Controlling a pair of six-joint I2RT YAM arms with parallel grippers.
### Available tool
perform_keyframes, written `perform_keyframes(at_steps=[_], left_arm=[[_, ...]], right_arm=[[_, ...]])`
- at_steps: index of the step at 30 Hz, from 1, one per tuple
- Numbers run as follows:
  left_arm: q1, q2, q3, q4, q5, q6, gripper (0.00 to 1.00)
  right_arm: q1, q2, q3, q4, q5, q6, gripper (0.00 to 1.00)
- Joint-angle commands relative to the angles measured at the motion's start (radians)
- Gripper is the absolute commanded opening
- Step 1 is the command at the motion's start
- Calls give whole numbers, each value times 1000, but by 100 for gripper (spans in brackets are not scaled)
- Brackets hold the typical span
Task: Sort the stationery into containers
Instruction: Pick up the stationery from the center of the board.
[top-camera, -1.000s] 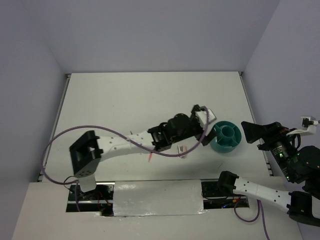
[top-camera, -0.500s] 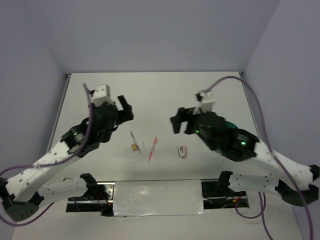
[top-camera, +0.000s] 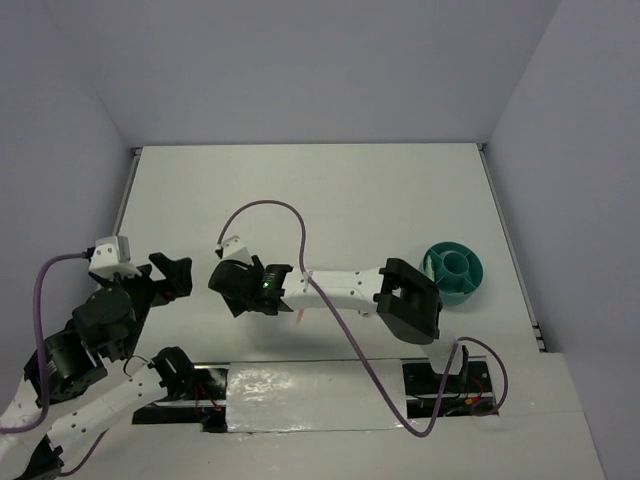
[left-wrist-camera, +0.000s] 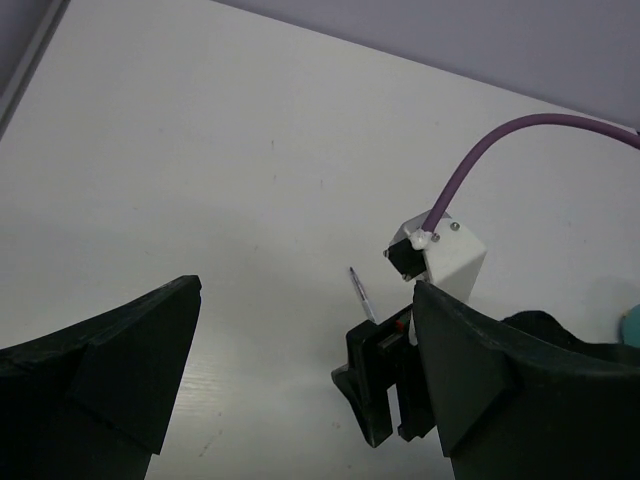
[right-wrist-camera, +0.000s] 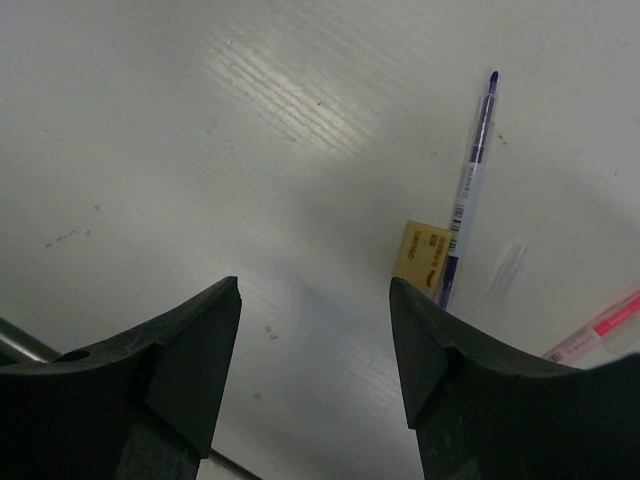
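lavender walls close round a white table (top-camera: 330, 190), and both arms are over its near half. the right arm lies stretched across to the left. the right gripper (right-wrist-camera: 313, 288) hangs above bare tabletop with its two dark fingers (right-wrist-camera: 170, 370) set apart; nothing is between them and they touch nothing.

just to the side of that gap, in its wrist view, lie a yellow-brown block (right-wrist-camera: 422, 252) and a grey pen (right-wrist-camera: 468, 190), the block's edge right up against the pen's barrel. a small clear piece (right-wrist-camera: 506, 270) lies on the other side of the pen. a pink-red pen (right-wrist-camera: 596, 330) pokes in at the corner, near the others but apart from them. from above, most of this is hidden under the arm.

the left gripper (left-wrist-camera: 305, 290) sits at the near left, spread wide and empty, pointing toward the right arm's wrist.

the teal cup (top-camera: 452, 273) stands well apart on the right side of the table, its compartments facing up; whether anything is in it i cannot tell.
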Motion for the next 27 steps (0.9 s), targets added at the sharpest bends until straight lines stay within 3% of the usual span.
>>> perform_keyframes(at_steps=[1, 12, 27], left_arm=[[0, -72, -14, 20, -46, 16, 99], [0, 14, -34, 70, 70, 91, 99], [0, 55, -39, 87, 104, 113, 99]], right_arm=[[-13, 27, 86, -10, 4, 33, 68], [-68, 22, -35, 52, -44, 28, 63], [-83, 6, -129, 82, -62, 39, 60]])
